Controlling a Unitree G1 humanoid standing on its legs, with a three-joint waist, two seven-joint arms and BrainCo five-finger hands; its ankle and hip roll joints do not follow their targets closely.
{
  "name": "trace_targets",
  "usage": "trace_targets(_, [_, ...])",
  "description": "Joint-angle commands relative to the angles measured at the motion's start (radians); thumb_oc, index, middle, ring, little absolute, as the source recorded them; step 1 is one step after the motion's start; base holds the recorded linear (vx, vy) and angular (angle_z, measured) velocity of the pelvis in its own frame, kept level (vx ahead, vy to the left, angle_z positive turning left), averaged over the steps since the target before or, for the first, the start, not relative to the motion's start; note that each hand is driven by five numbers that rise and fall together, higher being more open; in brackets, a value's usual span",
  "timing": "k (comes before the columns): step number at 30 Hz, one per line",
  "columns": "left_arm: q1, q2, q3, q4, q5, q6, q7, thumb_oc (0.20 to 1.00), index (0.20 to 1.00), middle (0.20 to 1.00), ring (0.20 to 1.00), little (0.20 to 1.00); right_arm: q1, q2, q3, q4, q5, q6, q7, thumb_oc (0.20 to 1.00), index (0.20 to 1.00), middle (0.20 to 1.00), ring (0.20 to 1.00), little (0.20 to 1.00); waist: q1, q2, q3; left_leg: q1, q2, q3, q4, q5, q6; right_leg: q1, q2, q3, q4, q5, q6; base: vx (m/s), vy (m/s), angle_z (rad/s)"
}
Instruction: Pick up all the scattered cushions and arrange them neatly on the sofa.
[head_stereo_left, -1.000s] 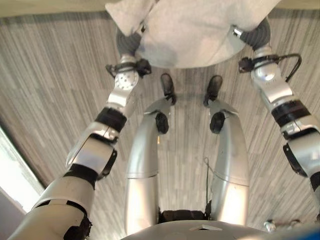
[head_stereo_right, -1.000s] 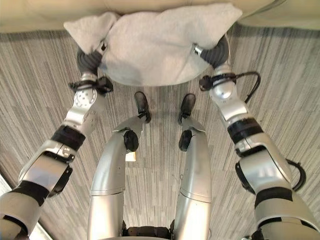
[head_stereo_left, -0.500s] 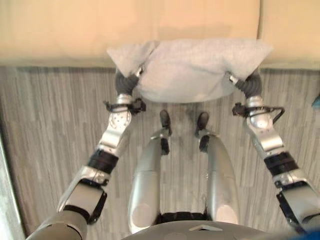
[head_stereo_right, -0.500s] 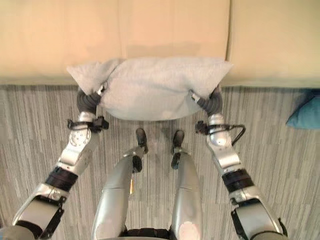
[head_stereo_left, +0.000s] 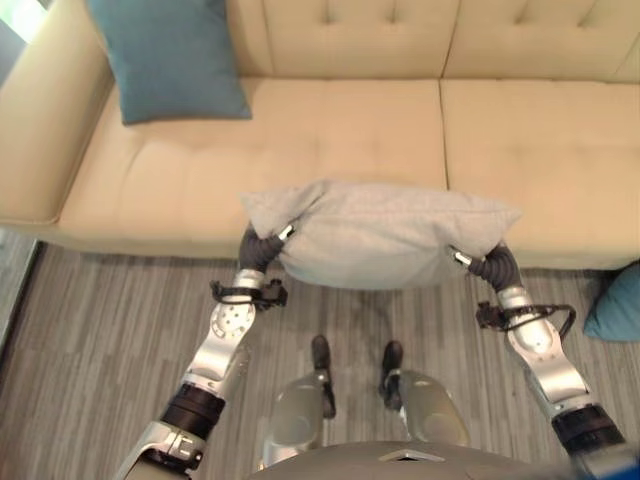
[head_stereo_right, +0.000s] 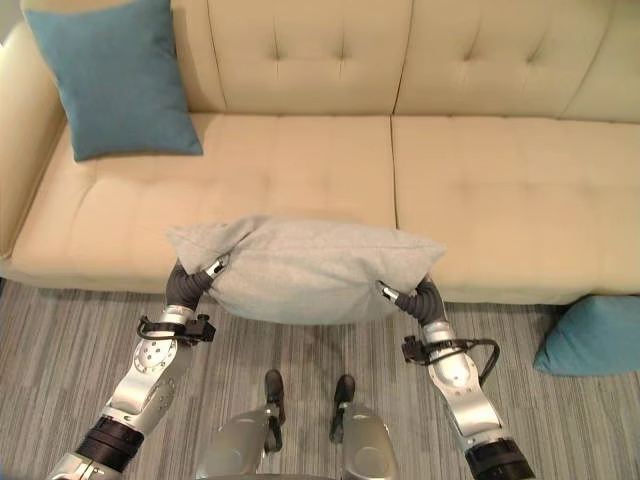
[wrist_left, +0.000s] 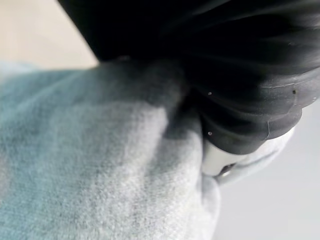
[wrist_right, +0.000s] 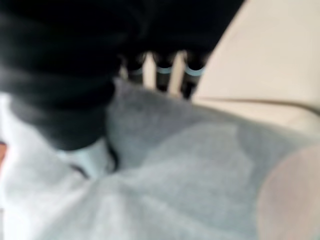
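A: Where is the grey cushion (head_stereo_right: 305, 270)?

B: Held up between both hands, over the near edge of the beige sofa (head_stereo_right: 500, 190), lying long side across. The left hand (head_stereo_right: 203, 275) is pressed into its left end and the right hand (head_stereo_right: 400, 297) into its right end, each low on the near side.

A: Are the fingers clamped on the fabric?

B: Yes, for both hands. In the head views the fingers are sunk into the cushion, with just a silver bit showing at each end. The left wrist view shows the dark cover and grey fabric bulging against it. The right wrist view shows dark-tipped fingers (wrist_right: 162, 75) reaching along the far side of the cushion.

A: Other cushions?

B: A teal cushion (head_stereo_right: 112, 78) leans against the backrest at the sofa's far left. Another teal cushion (head_stereo_right: 590, 335) lies on the striped grey floor (head_stereo_right: 60, 360) to the right, just beside the sofa's front.
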Motion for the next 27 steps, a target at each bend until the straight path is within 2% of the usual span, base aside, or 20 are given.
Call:
trace_targets(1, [-0.052, -0.022, -0.026, -0.067, -0.002, -0.076, -0.071, 0.200, 0.200, 0.200, 0.200, 0.200, -0.019, 0.007, -0.041, -0.105, 0.021, -0.072, 0.007, 0.200, 0.200, 0.200, 0.200, 0.200, -0.020, -0.042, -0.079, -0.025, 0.026, -0.007, 0.189, 0.067, -0.086, 0.153, 0.035, 0.020, -0.124, 0.038, 0.036, 0.07, -0.067, 0.00])
trace_targets(2, [-0.051, -0.022, -0.027, -0.068, -0.002, -0.077, -0.071, 0.200, 0.200, 0.200, 0.200, 0.200, -0.018, 0.007, -0.041, -0.105, 0.021, -0.072, 0.007, 0.200, 0.200, 0.200, 0.200, 0.200, -0.020, -0.042, -0.079, -0.025, 0.026, -0.008, 0.190, 0.067, -0.086, 0.155, 0.035, 0.020, -0.125, 0.039, 0.036, 0.08, -0.005, -0.03])
trace_targets(3, [-0.053, -0.023, -0.039, -0.065, 0.004, -0.072, -0.069, 0.200, 0.200, 0.200, 0.200, 0.200, -0.021, 0.015, -0.039, -0.098, 0.022, -0.070, 0.002, 0.200, 0.200, 0.200, 0.200, 0.200, -0.013, -0.046, -0.085, -0.031, 0.001, -0.028, 0.168, 0.052, -0.075, 0.174, 0.037, 0.030, -0.138, 0.039, 0.040, 0.10, 0.014, -0.05])
trace_targets(5, [-0.047, -0.018, -0.041, -0.074, 0.023, -0.065, -0.069, 0.200, 0.200, 0.200, 0.200, 0.200, -0.025, 0.016, -0.040, -0.098, 0.019, -0.069, -0.001, 0.200, 0.200, 0.200, 0.200, 0.200, -0.004, -0.055, -0.102, -0.038, -0.016, -0.035, 0.129, 0.025, -0.060, 0.194, 0.036, 0.048, -0.152, 0.042, 0.050, 0.16, 0.040, -0.03])
trace_targets(8, [-0.039, -0.023, -0.040, -0.075, 0.039, -0.055, -0.063, 0.200, 0.200, 0.200, 0.200, 0.200, -0.033, 0.025, -0.032, -0.097, 0.020, -0.069, -0.006, 0.200, 0.200, 0.200, 0.200, 0.200, 0.020, -0.061, -0.108, -0.062, -0.041, -0.050, 0.090, 0.037, -0.059, 0.222, 0.042, 0.075, -0.153, 0.044, 0.064, 0.14, 0.065, -0.19])
trace_targets(10, [-0.034, -0.023, -0.035, -0.087, 0.042, -0.055, -0.063, 0.200, 0.200, 0.200, 0.200, 0.200, -0.045, 0.030, -0.023, -0.093, 0.019, -0.067, 0.000, 0.200, 0.200, 0.200, 0.200, 0.200, 0.033, -0.058, -0.120, -0.029, -0.056, -0.072, 0.063, 0.018, -0.049, 0.236, 0.046, 0.103, -0.146, 0.034, 0.072, 0.14, 0.109, -0.45])
trace_targets(13, [-0.022, -0.021, -0.034, -0.097, 0.054, -0.052, -0.068, 0.200, 0.200, 0.200, 0.200, 0.200, -0.051, 0.039, -0.021, -0.088, 0.014, -0.063, 0.002, 0.200, 0.200, 0.200, 0.200, 0.200, 0.042, -0.056, -0.134, 0.021, -0.067, -0.063, 0.035, -0.007, -0.032, 0.251, 0.034, 0.115, -0.136, 0.030, 0.090, 0.18, 0.139, -0.84])
trace_targets(15, [-0.008, -0.022, -0.029, -0.110, 0.051, -0.051, -0.069, 0.200, 0.200, 0.200, 0.200, 0.200, -0.056, 0.054, -0.015, -0.086, 0.011, -0.058, 0.006, 0.200, 0.200, 0.200, 0.200, 0.200, 0.054, -0.049, -0.138, 0.062, -0.073, -0.040, 0.018, -0.032, -0.010, 0.238, 0.012, 0.123, -0.085, 0.036, 0.114, 0.18, 0.191, -0.71])
trace_targets(17, [0.006, -0.018, -0.024, -0.122, 0.062, -0.049, -0.069, 0.200, 0.200, 0.200, 0.200, 0.200, -0.061, 0.067, -0.009, -0.084, 0.002, -0.055, 0.007, 0.200, 0.200, 0.200, 0.200, 0.200, 0.073, -0.044, -0.140, 0.101, -0.085, -0.012, 0.006, -0.056, 0.015, 0.201, -0.024, 0.120, 0.024, 0.073, 0.153, 0.13, 0.187, -0.74])
trace_targets(18, [0.006, -0.018, -0.025, -0.122, 0.062, -0.049, -0.069, 0.200, 0.200, 0.200, 0.200, 0.200, -0.061, 0.067, -0.009, -0.084, 0.002, -0.055, 0.007, 0.200, 0.200, 0.200, 0.200, 0.200, 0.074, -0.044, -0.140, 0.101, -0.085, -0.011, 0.006, -0.056, 0.015, 0.200, -0.024, 0.121, 0.025, 0.072, 0.154, 0.11, 0.185, -0.71])
trace_targets(19, [0.002, -0.012, -0.030, -0.125, 0.066, -0.052, -0.067, 0.200, 0.200, 0.200, 0.200, 0.200, -0.080, 0.070, -0.004, -0.076, -0.013, -0.052, 0.004, 0.200, 0.200, 0.200, 0.200, 0.200, 0.070, -0.039, -0.126, 0.132, -0.090, -0.006, 0.007, -0.076, 0.042, 0.137, -0.049, 0.119, 0.162, 0.137, 0.190, 0.15, 0.224, -0.63])
trace_targets(20, [-0.006, -0.009, -0.034, -0.125, 0.077, -0.051, -0.054, 0.200, 0.200, 0.200, 0.200, 0.200, -0.088, 0.079, -0.002, -0.078, -0.020, -0.050, -0.006, 0.200, 0.200, 0.200, 0.200, 0.200, 0.067, -0.033, -0.119, 0.156, -0.093, -0.006, 0.015, -0.104, 0.058, 0.096, -0.070, 0.093, 0.227, 0.146, 0.188, 0.19, 0.241, -0.45])
trace_targets(22, [-0.018, -0.007, -0.041, -0.125, 0.078, -0.048, -0.049, 0.200, 0.200, 0.200, 0.200, 0.200, -0.098, 0.079, -0.004, -0.081, -0.014, -0.049, -0.005, 0.200, 0.200, 0.200, 0.200, 0.200, 0.054, -0.028, -0.124, 0.194, -0.098, -0.030, -0.012, -0.111, 0.055, 0.045, -0.050, 0.098, 0.155, 0.130, 0.163, 0.21, 0.081, -0.08])
trace_targets(23, [-0.021, -0.007, -0.042, -0.124, 0.079, -0.049, -0.049, 0.200, 0.200, 0.200, 0.200, 0.200, -0.106, 0.076, -0.005, -0.079, -0.009, -0.050, -0.005, 0.200, 0.200, 0.200, 0.200, 0.200, 0.052, -0.028, -0.128, 0.208, -0.096, -0.032, -0.027, -0.116, 0.051, 0.035, -0.060, 0.087, 0.104, 0.131, 0.158, 0.21, -0.019, 0.06])
trace_targets(27, [-0.035, -0.014, -0.039, -0.119, 0.081, -0.044, -0.043, 0.200, 0.200, 0.200, 0.200, 0.200, -0.125, 0.067, 0.007, -0.081, -0.014, -0.046, -0.014, 0.200, 0.200, 0.200, 0.200, 0.200, 0.039, -0.035, -0.119, 0.247, -0.094, -0.059, -0.046, -0.133, 0.032, -0.004, -0.083, 0.074, -0.081, 0.201, 0.168, 0.19, -0.089, 0.02])
